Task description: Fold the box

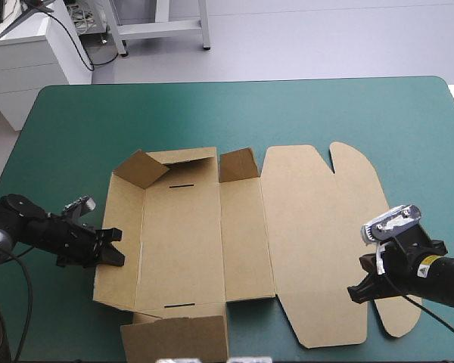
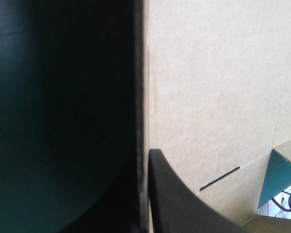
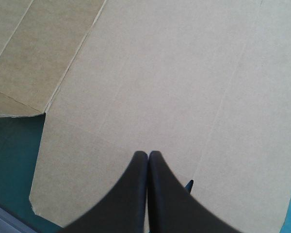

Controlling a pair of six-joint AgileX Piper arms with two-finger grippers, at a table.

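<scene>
The box [image 1: 242, 234] lies mostly flat on the teal-green cover [image 1: 212, 113], w/ only the left wall and corner flaps partly up. The left gripper [image 1: 110, 249] pinches that wall's edge. The right gripper [image 1: 361, 291] is closed and empty, over the lid panel. Best, I think: turn the wall slowly along its crease, and keep the lid pressed so the sheet does not slide.
</scene>
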